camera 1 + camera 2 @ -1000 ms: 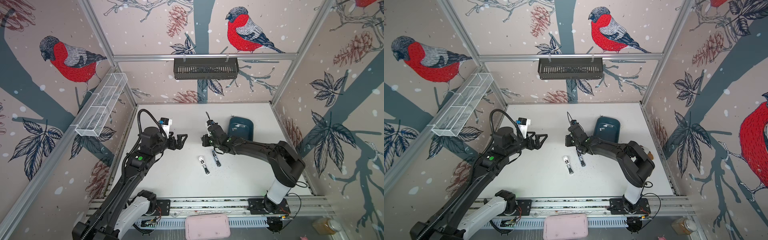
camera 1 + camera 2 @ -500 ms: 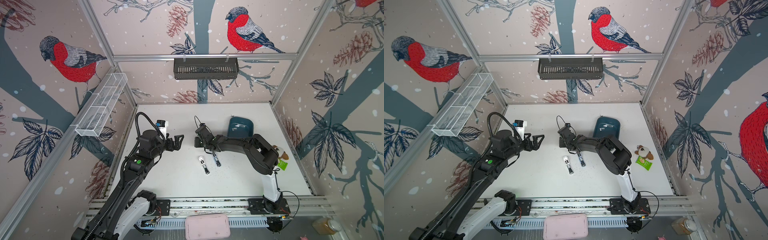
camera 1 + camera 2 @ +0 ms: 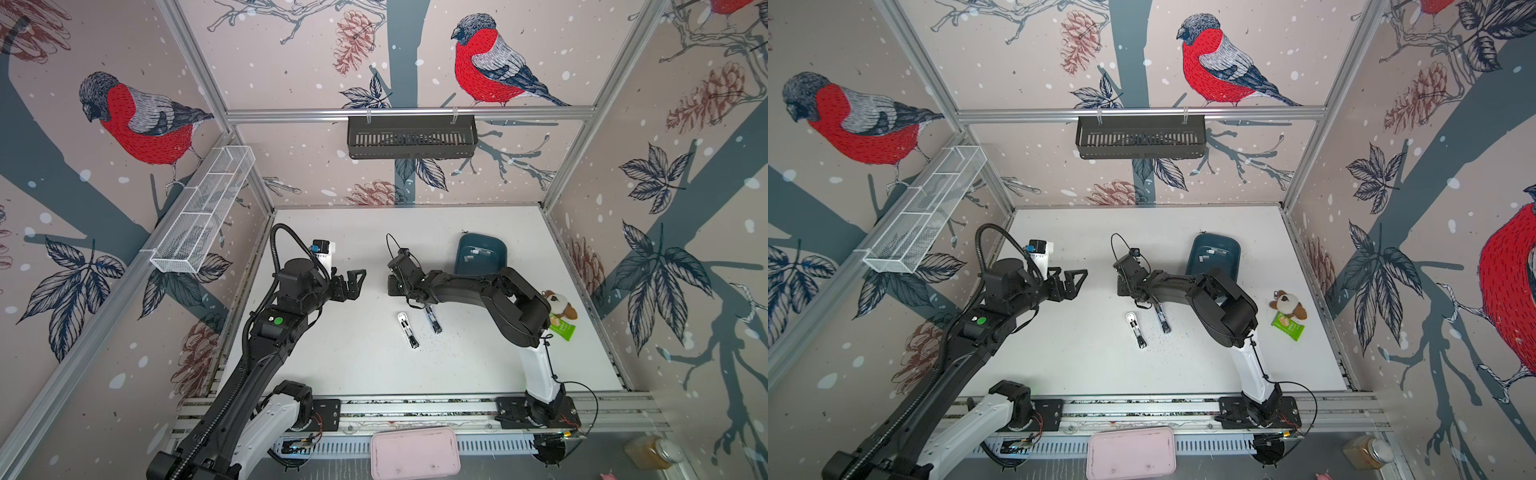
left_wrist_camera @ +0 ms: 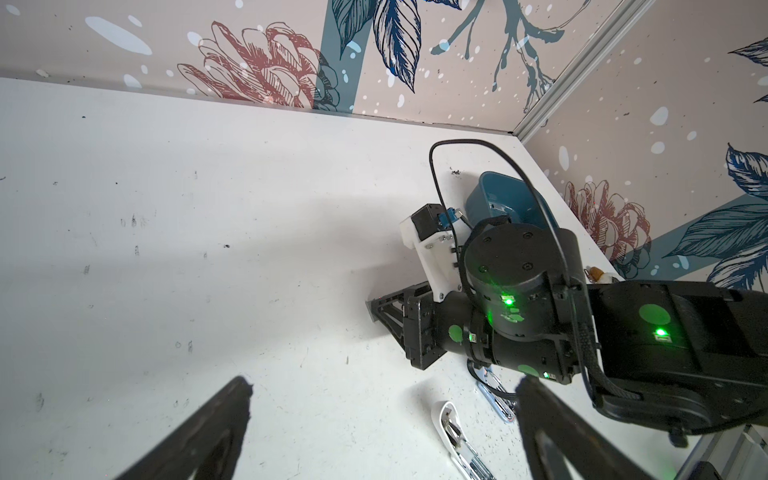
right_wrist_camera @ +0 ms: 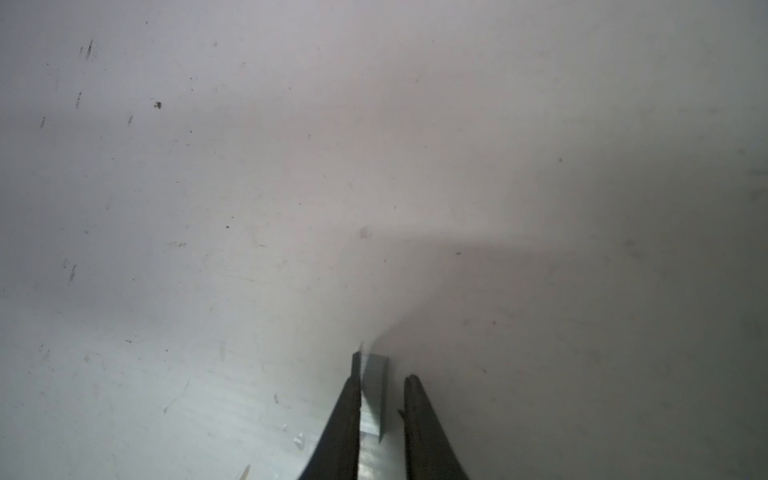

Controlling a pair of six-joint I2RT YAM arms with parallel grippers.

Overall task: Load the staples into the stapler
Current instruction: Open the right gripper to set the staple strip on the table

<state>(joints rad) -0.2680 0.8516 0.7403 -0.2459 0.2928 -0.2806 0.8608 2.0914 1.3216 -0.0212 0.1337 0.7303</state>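
A strip of the staples (image 5: 376,386) is seen between the fingers of the right hand (image 5: 383,368), low over the white surface (image 5: 208,208). The strip rests against one finger and a narrow gap shows at the other, so the jaws are slightly apart and the strip is not clamped. The left hand (image 4: 382,415) is spread wide and empty above the surface. The white stapler (image 3: 407,330) lies near the right hand, its channel apparently exposed, with a darker stapler (image 3: 432,321) just beside it. The step is judged to be a release for a fresh grip. The strip should be allowed to settle flat and be retaken squarely by its long sides. It can then be lined up with the channel, with the stapler steadied by the left hand.
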